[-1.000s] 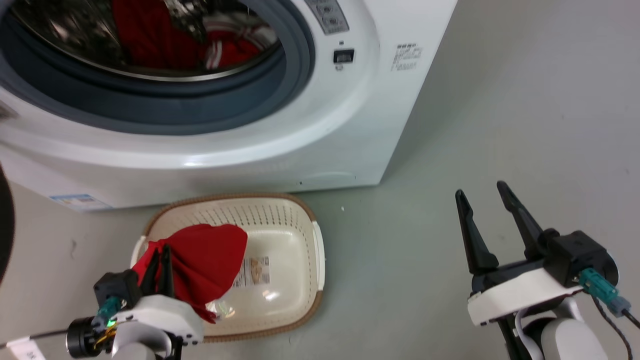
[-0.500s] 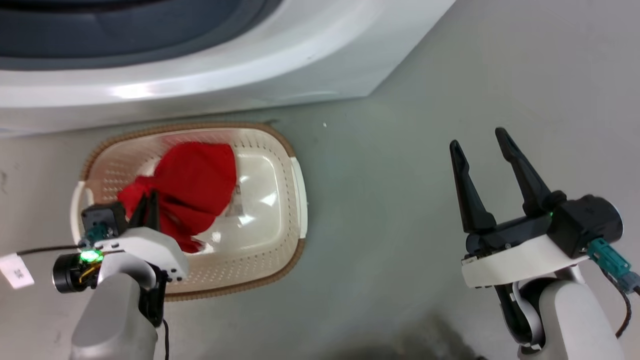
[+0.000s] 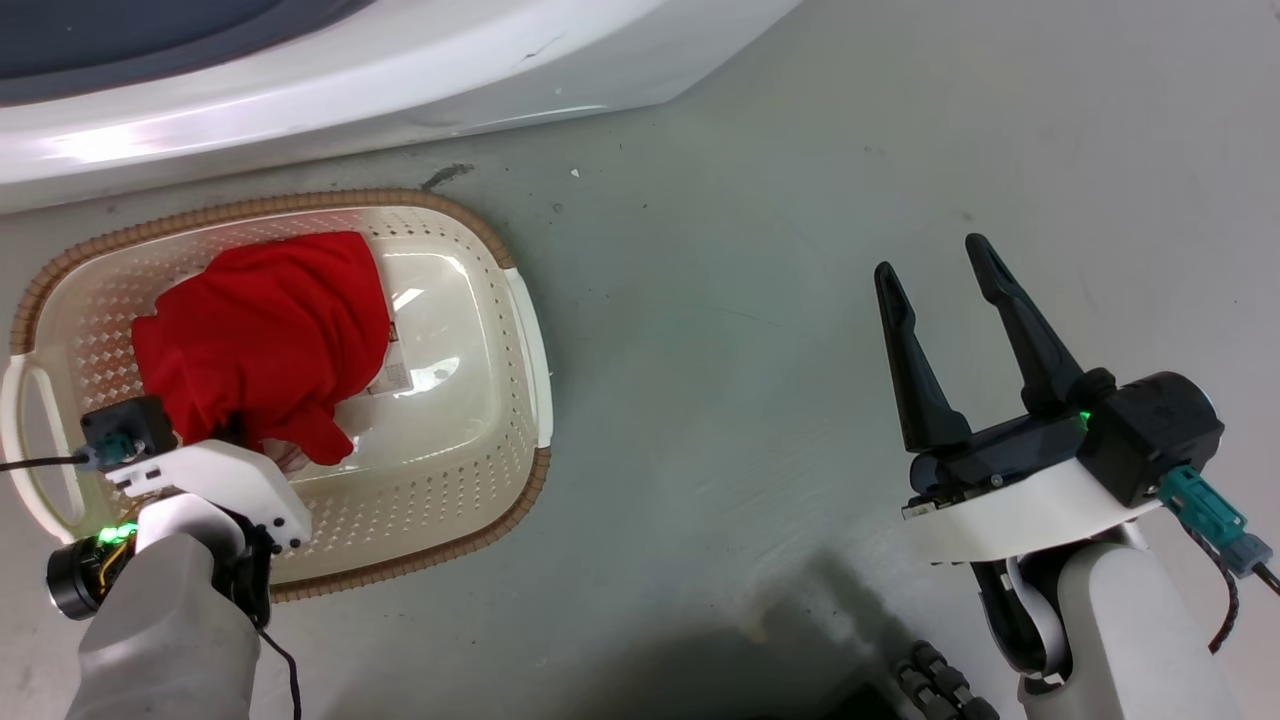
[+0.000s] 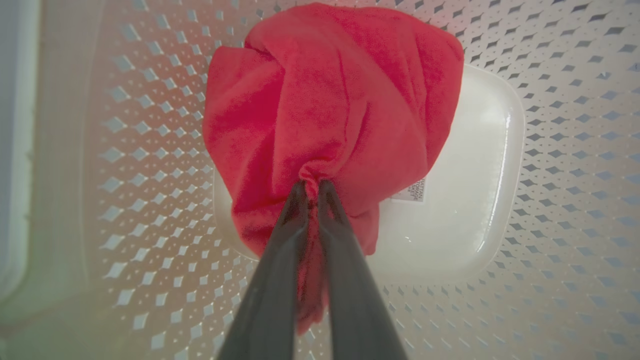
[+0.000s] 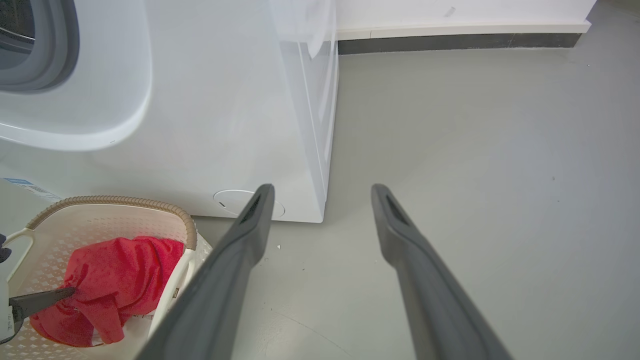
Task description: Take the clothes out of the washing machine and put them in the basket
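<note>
Left gripper (image 4: 312, 184): fingers clenched on a fold of the red garment (image 3: 265, 330), down inside the basket (image 3: 300, 200).
Red garment: bunched in the basket's left half, covering part of the paper label (image 3: 392, 375).
Basket: on the floor (image 3: 750, 250), just near of the washing machine (image 3: 400, 70).
Right gripper (image 3: 932, 260): fingers spread apart, grasping nothing, well right of the basket.

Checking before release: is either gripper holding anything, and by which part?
Left gripper pinches a bunched fold of the red garment in the basket; right gripper open, empty.
</note>
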Tool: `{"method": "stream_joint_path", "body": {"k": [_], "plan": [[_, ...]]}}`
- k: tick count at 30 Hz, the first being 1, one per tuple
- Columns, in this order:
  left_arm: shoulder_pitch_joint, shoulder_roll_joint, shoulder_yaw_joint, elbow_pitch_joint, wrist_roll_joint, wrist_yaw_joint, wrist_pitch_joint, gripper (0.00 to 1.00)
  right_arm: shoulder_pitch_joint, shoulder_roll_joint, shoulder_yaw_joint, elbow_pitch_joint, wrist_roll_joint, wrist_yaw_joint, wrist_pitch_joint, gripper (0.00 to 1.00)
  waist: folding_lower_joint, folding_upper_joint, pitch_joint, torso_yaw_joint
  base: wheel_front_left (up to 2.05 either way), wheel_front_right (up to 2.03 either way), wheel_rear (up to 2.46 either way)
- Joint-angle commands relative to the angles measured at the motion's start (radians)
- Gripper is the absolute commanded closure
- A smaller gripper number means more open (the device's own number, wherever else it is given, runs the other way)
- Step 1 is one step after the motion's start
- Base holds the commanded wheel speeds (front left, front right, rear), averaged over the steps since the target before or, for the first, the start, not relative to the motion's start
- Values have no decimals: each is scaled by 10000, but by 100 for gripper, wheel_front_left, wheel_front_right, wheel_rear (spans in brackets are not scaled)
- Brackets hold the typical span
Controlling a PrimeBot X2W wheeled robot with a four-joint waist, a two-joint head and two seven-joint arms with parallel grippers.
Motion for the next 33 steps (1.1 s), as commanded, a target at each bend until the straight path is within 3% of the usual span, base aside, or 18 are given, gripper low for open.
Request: {"method": "stream_joint_path", "body": {"k": [1,6,7,8,20,33], "plan": [[-235,32,69,127,-114,69,38,100,-180,22,32,29,40,-7,-67,0,-2,0,65,-57,0,0,0],[-362,84,12,385,-154,116,231,100,-262,20,82,241,66,-7,-125,0,-2,0,-128,-44,0,0,0],[-326,44,-41,419,-124,94,230,60,-249,19,87,287,75,-7,-152,0,-2,0,-243,-27,0,0,0],[-280,-8,-83,438,-114,57,200,0,-239,17,76,335,67,-7,-175,0,-2,0,-366,1,0,0,0],[1252,-528,-331,332,-59,-94,-256,0,376,19,-109,921,-167,-7,-63,0,-2,0,-3093,500,0,0,0],[3411,-1299,11,-2799,481,153,-257,0,1256,17,-529,568,-491,-7,509,0,-2,0,-5046,1263,0,0,0]]}}
